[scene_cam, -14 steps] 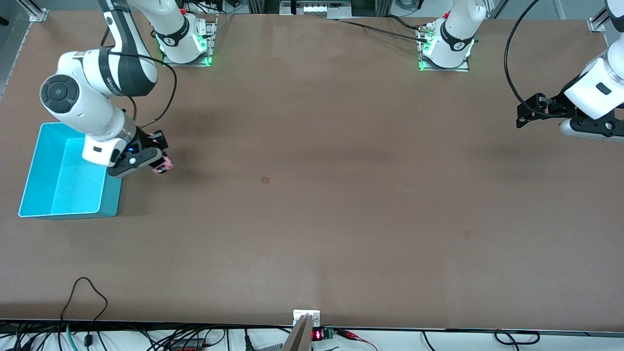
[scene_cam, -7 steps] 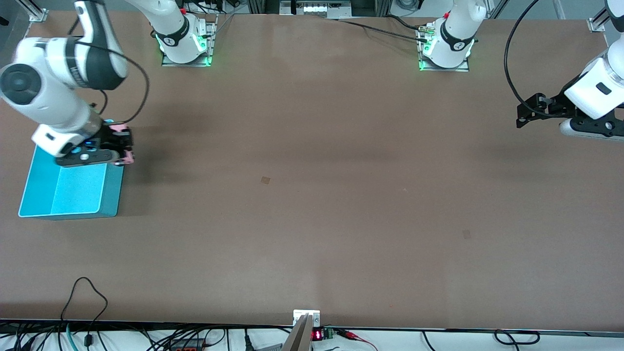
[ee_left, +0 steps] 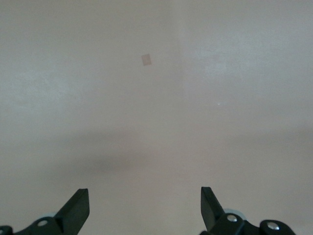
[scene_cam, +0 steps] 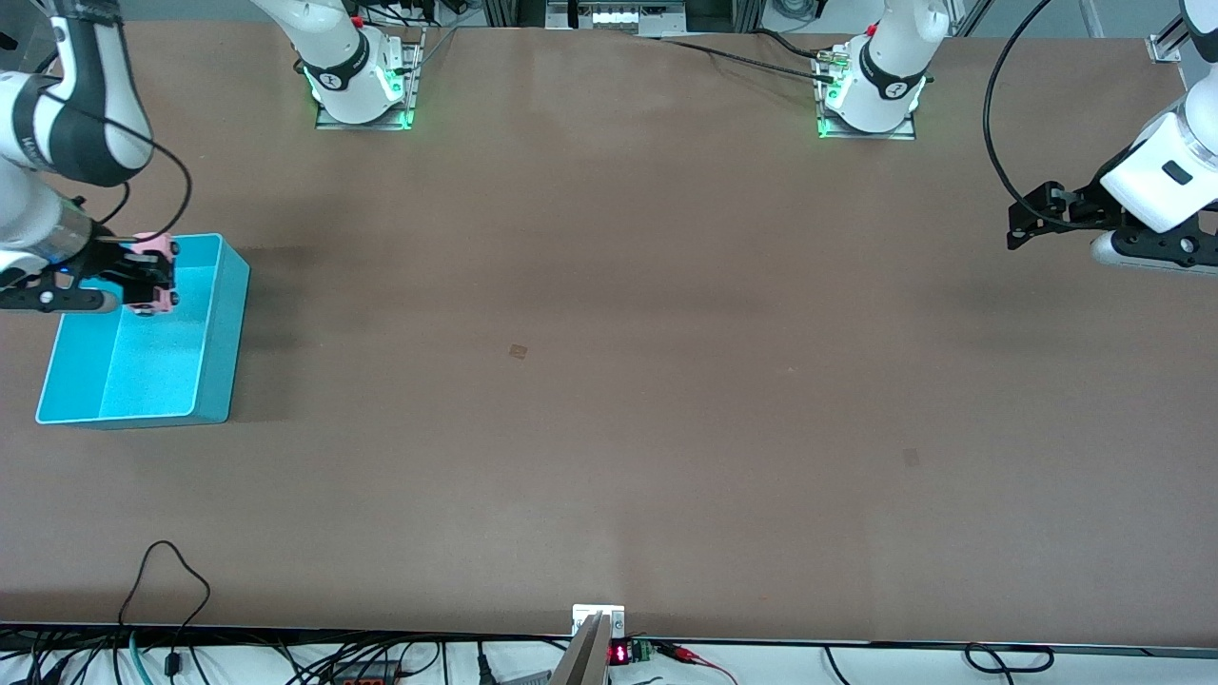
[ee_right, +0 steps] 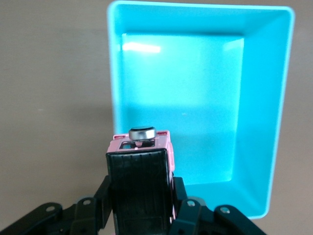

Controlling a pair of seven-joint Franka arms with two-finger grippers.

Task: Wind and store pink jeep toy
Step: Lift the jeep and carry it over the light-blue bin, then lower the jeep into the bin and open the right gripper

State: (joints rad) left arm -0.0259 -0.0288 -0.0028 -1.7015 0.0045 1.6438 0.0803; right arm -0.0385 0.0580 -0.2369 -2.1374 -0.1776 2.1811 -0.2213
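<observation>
My right gripper is shut on the pink jeep toy and holds it in the air over the end of the cyan bin nearest the robots' bases. In the right wrist view the jeep shows its black ribbed roof between the fingers, with the open bin below it. My left gripper is open and empty, waiting above bare table at the left arm's end. Its fingertips stand wide apart in the left wrist view.
The cyan bin holds nothing that I can see. The brown table has small faint marks near its middle. Cables hang along the table's edge nearest the front camera.
My right gripper has carried the jeep from over the table beside the bin on its side toward the table's middle, to over the bin. The left arm has not moved.
</observation>
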